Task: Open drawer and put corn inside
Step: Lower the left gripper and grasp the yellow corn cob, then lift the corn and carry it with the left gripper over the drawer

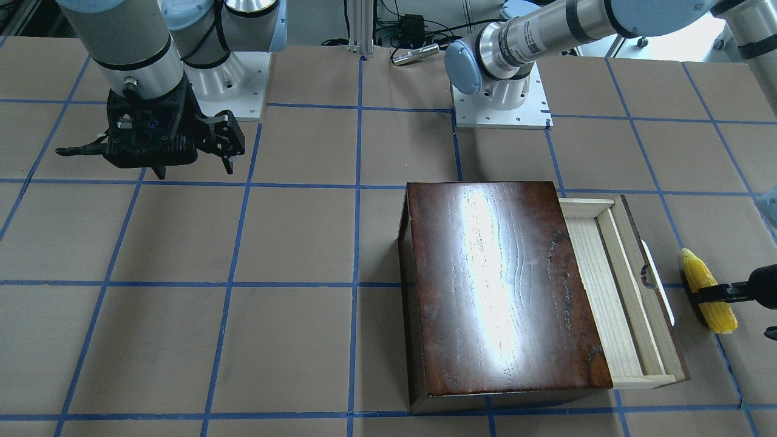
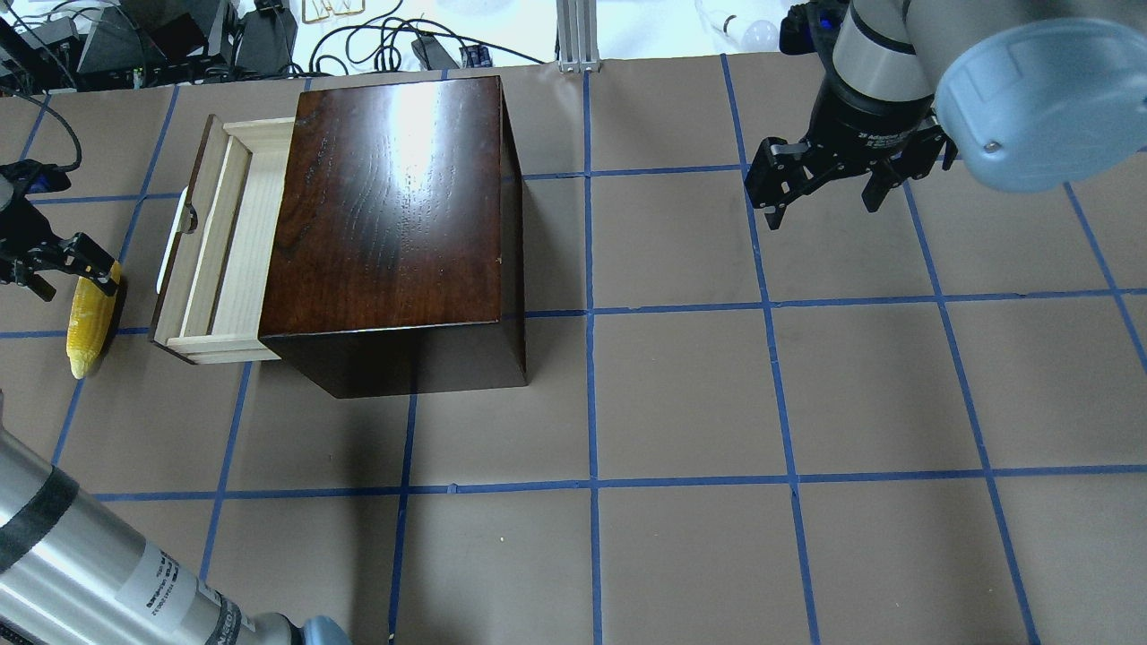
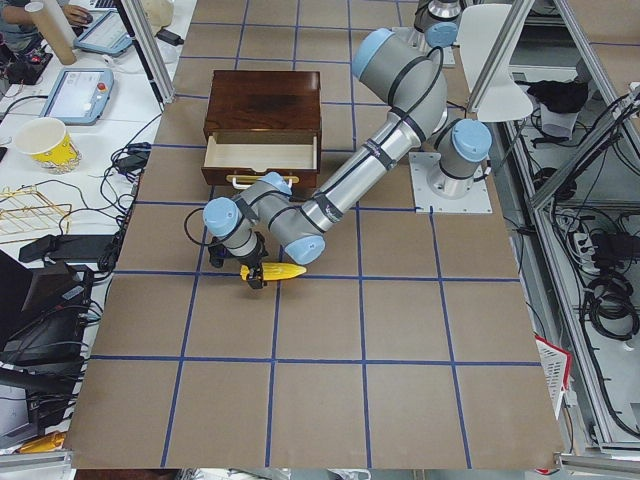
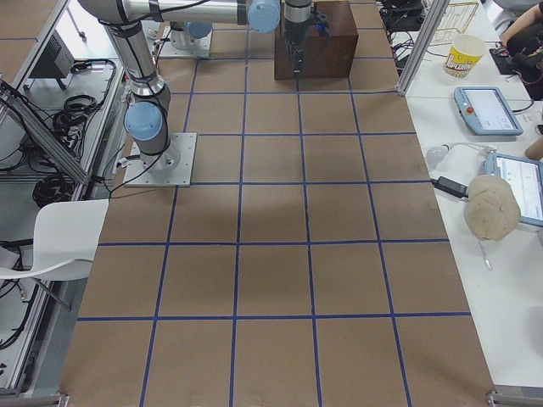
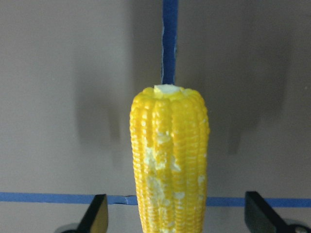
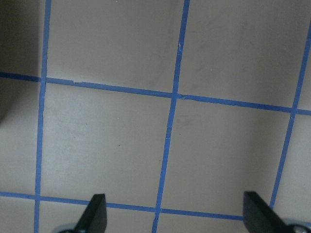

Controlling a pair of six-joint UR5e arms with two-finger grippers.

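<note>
The yellow corn (image 1: 709, 291) lies on the table just beyond the drawer's front, and also shows in the overhead view (image 2: 88, 322). My left gripper (image 5: 177, 216) is open and straddles the corn's near end, with its fingers apart on either side and not pressing on it. The drawer (image 1: 610, 291) is pulled partly out of the dark brown box (image 1: 498, 285), its pale tray empty and its white handle (image 1: 658, 279) facing the corn. My right gripper (image 2: 824, 193) is open and empty, far from the box over bare table.
The brown table cover (image 2: 681, 394) has a grid of blue tape lines. Cables and equipment (image 2: 134, 40) lie along the far edge behind the box. The arm bases (image 1: 501, 103) stand at the robot's side of the table.
</note>
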